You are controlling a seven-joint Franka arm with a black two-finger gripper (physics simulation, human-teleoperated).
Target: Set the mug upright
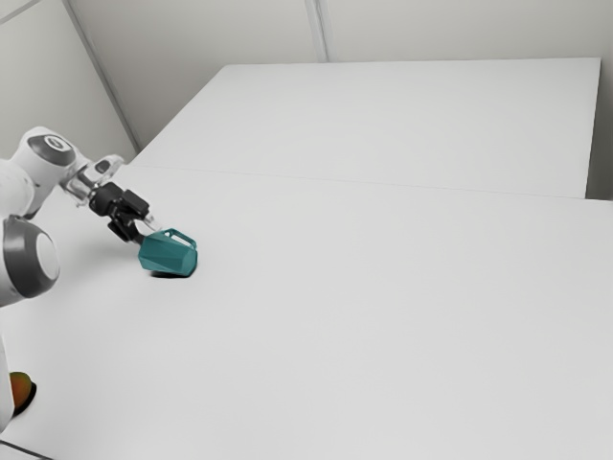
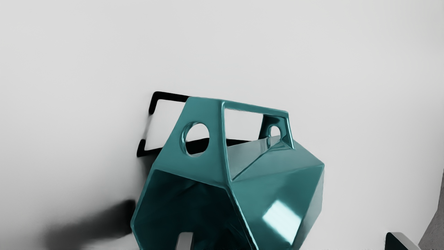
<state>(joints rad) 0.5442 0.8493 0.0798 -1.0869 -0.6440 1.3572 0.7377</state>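
On the table, toward the end where the single arm comes in at the exterior view's left, lies one teal mug. It is tipped onto its side, not upright. Of the table's two far corners, the mug is nearer the one at the exterior view's left and well apart from the one at the exterior view's right. Its body is faceted, with one open mouth facing the gripper. It has one handle, which is uppermost and is pierced by two round holes, one at each end.

The gripper is just beside the mug, tilted down toward it. Its two fingers stand open, well apart from each other. In the wrist view one fingertip overlaps the dark mouth and the other is out past the side of the mug, with part of the mug's body between them. Nothing is gripped; whether the first fingertip touches the mug, I cannot tell.

One fruit, orange and green, sits near the arm's base at the exterior view's left, partly cut off from sight. It is well apart from the mug. One mug and one fruit make two loose things in all.
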